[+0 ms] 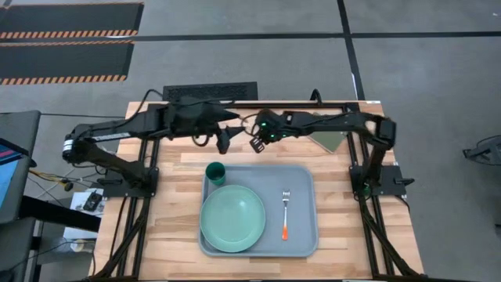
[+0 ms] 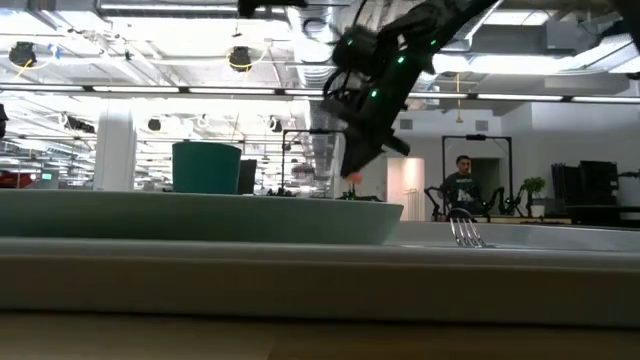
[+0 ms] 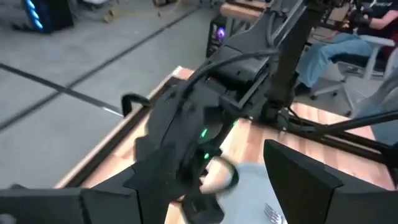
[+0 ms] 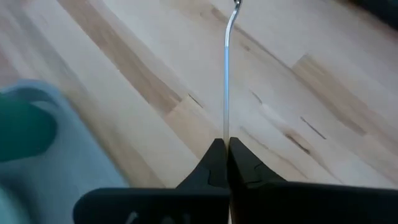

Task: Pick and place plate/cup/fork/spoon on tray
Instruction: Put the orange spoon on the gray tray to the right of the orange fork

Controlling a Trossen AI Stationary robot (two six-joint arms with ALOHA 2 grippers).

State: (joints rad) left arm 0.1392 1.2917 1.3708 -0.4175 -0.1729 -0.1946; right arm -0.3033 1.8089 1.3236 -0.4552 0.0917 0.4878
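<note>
The pale blue-grey tray (image 1: 301,176) lies at the table's middle. On it stand the mint-green plate (image 1: 232,218), the dark teal cup (image 1: 215,173) at its far left corner, and the orange-handled fork (image 1: 286,213) to the right. My right gripper (image 1: 257,144) hangs above the bare wood just beyond the tray's far edge, shut on the spoon (image 4: 226,93). My left gripper (image 1: 221,142) is open and empty, close beside it on the left. The left wrist view shows the right arm (image 3: 186,124) right ahead. My right gripper pinches the spoon's thin silver shaft (image 4: 226,127) between its two fingertips. The spoon sticks out forward past the tips, edge-on, its bowl end (image 4: 236,5) farthest away. An orange bit (image 2: 350,177) shows below the fingers. The spoon is lifted clear of the table.
A small green-grey flat rectangle (image 1: 329,139) lies on the wood at the far right. A black grille (image 1: 210,92) sits past the table's far edge. Bare wood lies on both sides of the tray. A person (image 2: 462,185) stands in the room behind.
</note>
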